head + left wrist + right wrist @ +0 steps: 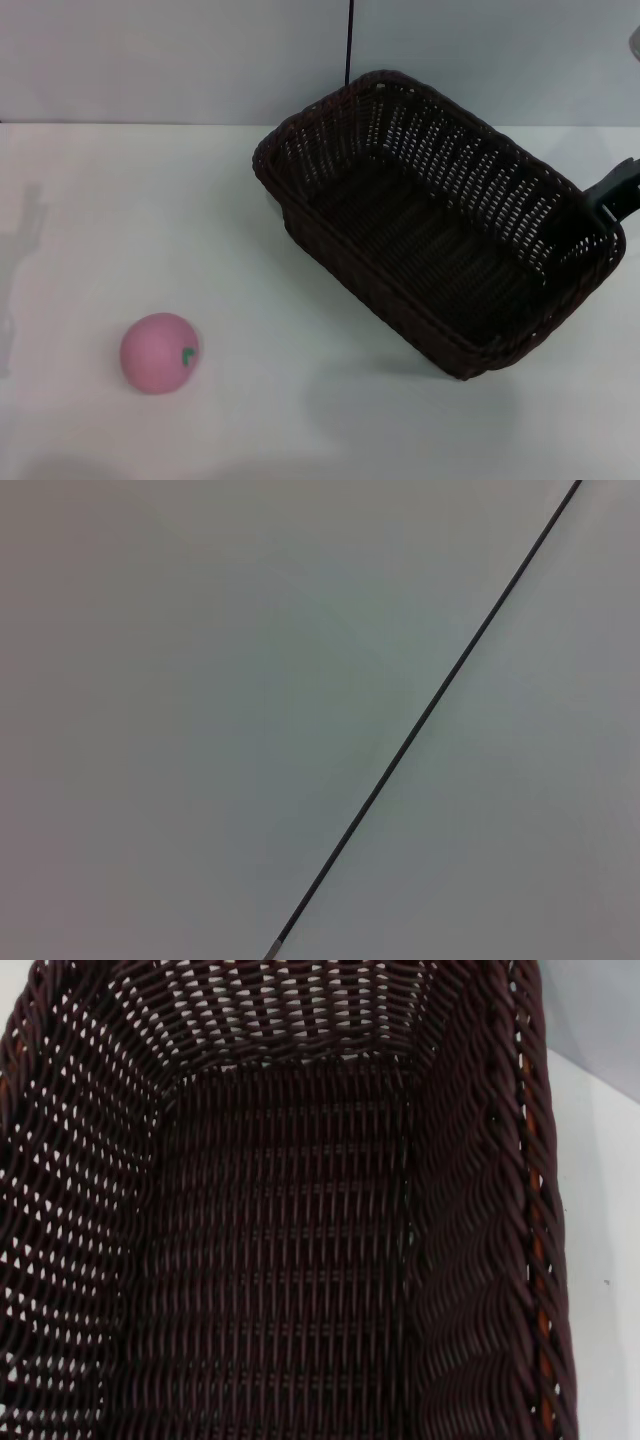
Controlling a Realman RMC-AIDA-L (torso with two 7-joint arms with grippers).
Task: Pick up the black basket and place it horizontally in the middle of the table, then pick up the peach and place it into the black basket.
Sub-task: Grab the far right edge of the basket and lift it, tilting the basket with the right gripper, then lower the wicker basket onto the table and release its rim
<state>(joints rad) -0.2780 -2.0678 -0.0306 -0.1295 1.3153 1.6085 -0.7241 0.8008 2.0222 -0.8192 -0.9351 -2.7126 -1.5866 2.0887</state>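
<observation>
The black basket (430,230) is on the right side of the white table (250,260), set diagonally, with a faint shadow under its near corner. My right gripper (603,207) enters from the right edge and is closing on the rim at the basket's right short end. The right wrist view looks down into the empty basket (280,1260). The pink peach (159,352) with a green leaf mark lies on the table at the front left, far from the basket. My left gripper is out of view.
A pale wall (150,60) stands behind the table, with a thin dark vertical line (350,40) on it. The left wrist view shows only that wall and the line (420,720). Bare tabletop lies between the peach and the basket.
</observation>
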